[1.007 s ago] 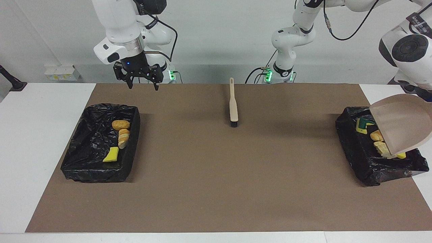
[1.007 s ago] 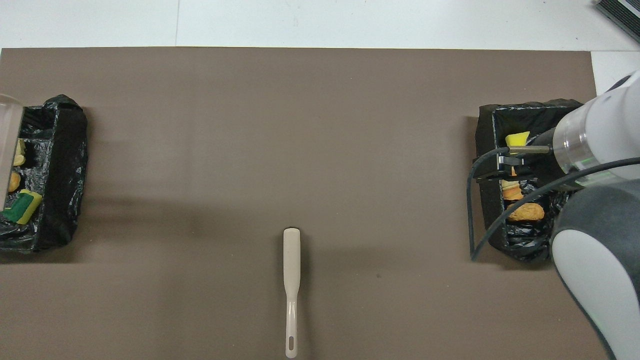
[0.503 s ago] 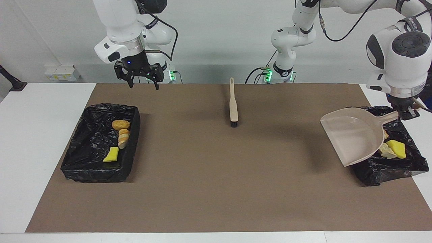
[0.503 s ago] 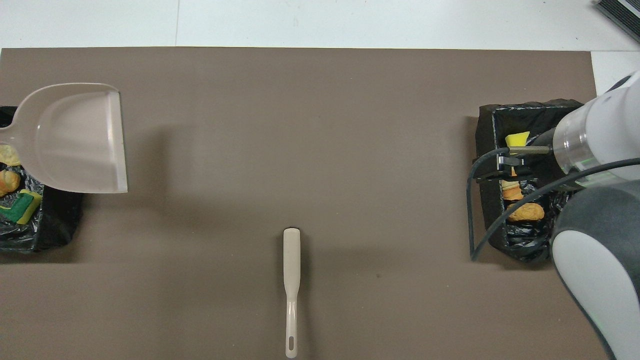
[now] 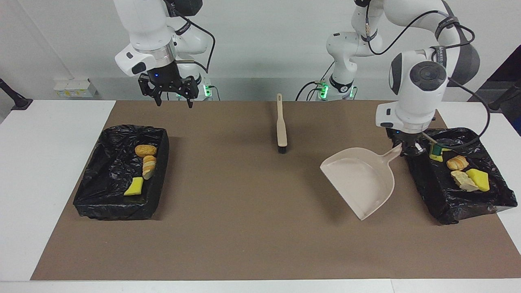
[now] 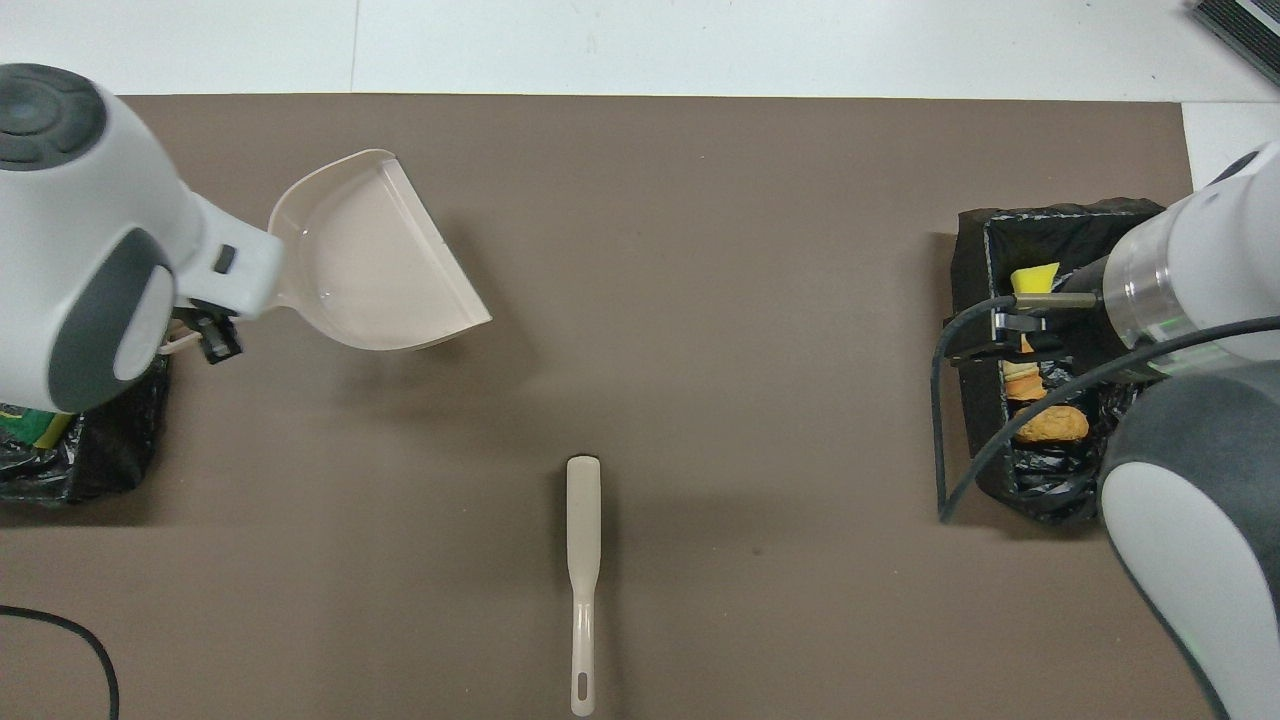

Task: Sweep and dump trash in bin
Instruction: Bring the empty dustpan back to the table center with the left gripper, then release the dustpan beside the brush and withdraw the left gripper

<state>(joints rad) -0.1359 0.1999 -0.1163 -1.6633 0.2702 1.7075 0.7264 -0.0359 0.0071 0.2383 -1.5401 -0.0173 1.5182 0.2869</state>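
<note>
In the facing view, the left gripper (image 5: 409, 149) sits at centre right of the frame, its fingers clamped on the handle of the beige plastic dustpan (image 5: 360, 180), whose open mouth tilts toward the lower middle of the frame over the brown paper mat (image 5: 252, 228). Just to the right of it stands a black bag-lined bin (image 5: 447, 203) at the right edge, holding four pieces of trash (image 5: 457, 162): a green-backed yellow sponge chunk by the gripper, a golden bread-like piece, a pale tan piece and a yellow sponge. At upper left the right gripper (image 5: 173, 101) hangs with its fingers spread apart and nothing between them, above the mat's top edge. Below it, at mid-left, a second black bag-lined bin (image 5: 101, 199) holds three pieces: two bread-like ones and a yellow sponge. The beige long-handled brush (image 5: 281, 128) lies at upper centre.

In the overhead view, the dustpan (image 6: 375, 265) is at upper left, its handle disappearing under the left arm's white wrist; the left gripper's fingertips are mostly hidden there. The brush (image 6: 582, 570) lies at lower centre. At the right edge the second bin (image 6: 965, 300) shows beneath the right arm, with a yellow sponge and bread pieces visible. The first bin (image 6: 100, 460) peeks out at lower left.
</note>
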